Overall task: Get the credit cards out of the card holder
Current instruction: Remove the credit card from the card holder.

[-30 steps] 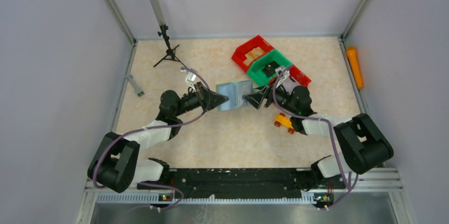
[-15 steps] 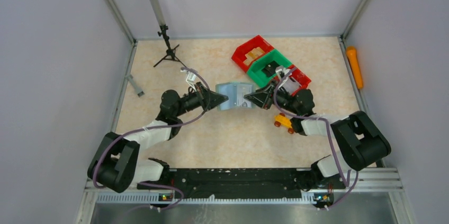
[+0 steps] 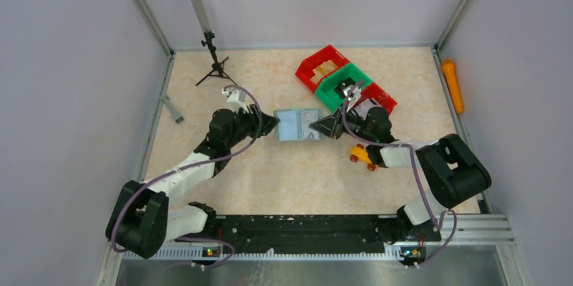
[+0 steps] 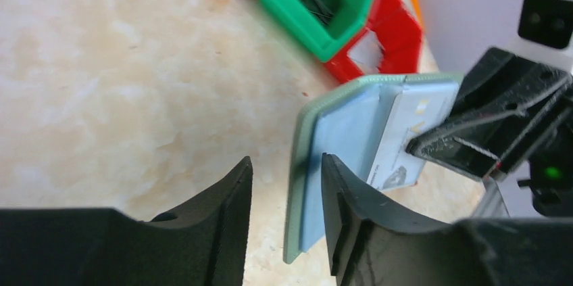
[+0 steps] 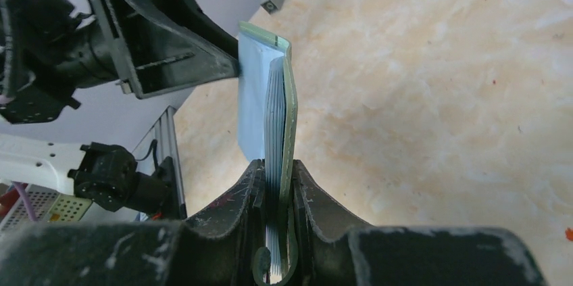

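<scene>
Pale grey walls [image 3: 67, 63], beige marbled tabletop [image 3: 290, 178]

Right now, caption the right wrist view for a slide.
Right fingers pinch the card holder; left fingers sit at its far edge.

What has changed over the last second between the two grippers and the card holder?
The right gripper moved in and closed on the right edge of the card holder. The left gripper then let go of the left edge; its jaws now stand apart around it. The green bin and yellow toy car stayed put.
</scene>
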`<state>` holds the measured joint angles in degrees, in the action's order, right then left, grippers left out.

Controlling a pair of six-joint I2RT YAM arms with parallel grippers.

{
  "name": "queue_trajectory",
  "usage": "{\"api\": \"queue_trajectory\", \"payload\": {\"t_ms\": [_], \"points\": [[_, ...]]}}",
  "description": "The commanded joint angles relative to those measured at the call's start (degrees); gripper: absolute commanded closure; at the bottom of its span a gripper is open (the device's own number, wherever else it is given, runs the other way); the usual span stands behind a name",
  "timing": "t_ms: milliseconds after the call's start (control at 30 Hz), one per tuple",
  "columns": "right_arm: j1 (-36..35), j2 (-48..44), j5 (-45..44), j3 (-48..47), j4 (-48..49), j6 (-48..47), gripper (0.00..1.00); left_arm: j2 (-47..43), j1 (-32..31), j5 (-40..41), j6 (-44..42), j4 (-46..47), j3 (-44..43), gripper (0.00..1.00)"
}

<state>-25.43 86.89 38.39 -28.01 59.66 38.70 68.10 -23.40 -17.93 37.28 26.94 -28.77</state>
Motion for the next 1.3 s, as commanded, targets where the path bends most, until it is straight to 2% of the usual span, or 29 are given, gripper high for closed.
{"api": "queue_trajectory", "payload": {"t_ms": [0,100,300,433,567,767,1133,1267], "points": [[-0.04,1.83,-2.21,-3.67,-3.66,-1.41,1.00,-5.27,-0.05,11.22,-3.74,-6.64,-0.53,0.52],[0.03,2.42,-3.58,-4.64,-6.83,-2.03,1.00,-8.67,-0.28,7.93,-5.26,-2.62,1.66,0.51],[0.02,3.32,-3.81,-5.12,-7.29,-1.37,1.00,-6.41,-1.83,-5.50,-5.29,6.87,2.00,0.56],[0.03,3.55,-1.96,-4.91,-5.26,-0.61,1.00,-0.18,-2.22,-16.17,-2.90,13.07,0.12,0.60],[-0.01,3.99,0.97,-4.44,-1.45,1.52,1.00,7.73,-2.24,-22.36,0.47,16.08,-3.10,0.65],[0.02,5.94,4.86,-4.32,5.16,5.63,1.00,14.09,-2.24,-25.70,2.18,15.25,-6.73,0.64],[0.01,7.88,8.75,-4.16,12.06,9.73,1.00,17.08,-2.20,-26.11,2.29,12.13,-8.94,0.64],[0.03,8.97,10.68,-3.99,17.64,13.00,1.00,17.67,-2.20,-26.44,2.65,11.91,-9.31,0.62]]}}
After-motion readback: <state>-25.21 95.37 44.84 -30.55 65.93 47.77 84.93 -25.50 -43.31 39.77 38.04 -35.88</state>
